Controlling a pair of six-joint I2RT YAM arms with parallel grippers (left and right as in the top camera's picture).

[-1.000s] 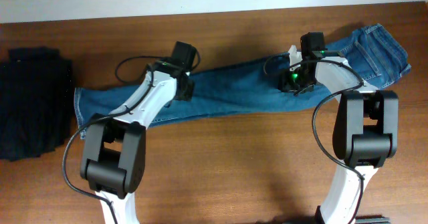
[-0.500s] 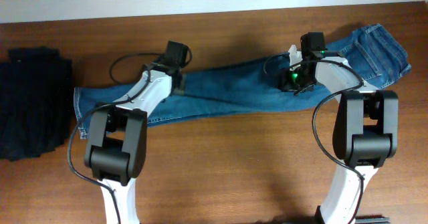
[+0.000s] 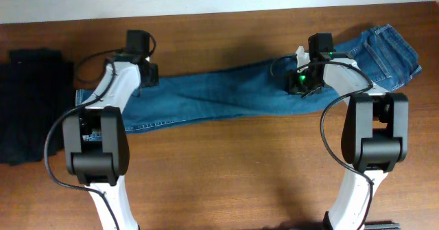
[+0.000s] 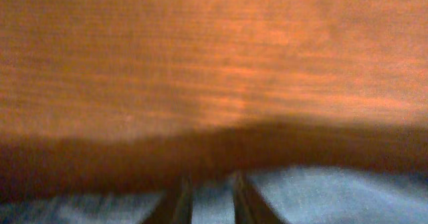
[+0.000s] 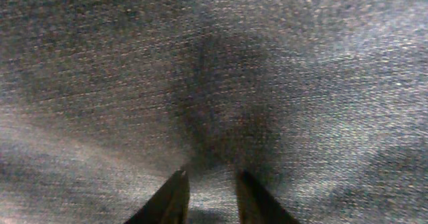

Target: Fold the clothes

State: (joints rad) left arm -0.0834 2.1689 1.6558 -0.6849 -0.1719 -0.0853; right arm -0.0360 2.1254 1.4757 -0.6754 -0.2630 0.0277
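The blue jeans lie stretched across the wooden table, waist at the far right and leg hems at the left. My left gripper is at the upper edge of the legs near the hem end. In the left wrist view, which is blurred, its fingers stand close together with denim between them, gripper. My right gripper is down on the thigh area. In the right wrist view its fingers stand part open over the denim.
A black folded fabric pile lies at the left end of the table, just left of the hems. A white wall runs along the table's far edge. Bare wood lies in front of the jeans.
My left gripper has slid left along the upper edge of the legs towards the hems. The legs lie much as before. The right gripper has not moved.
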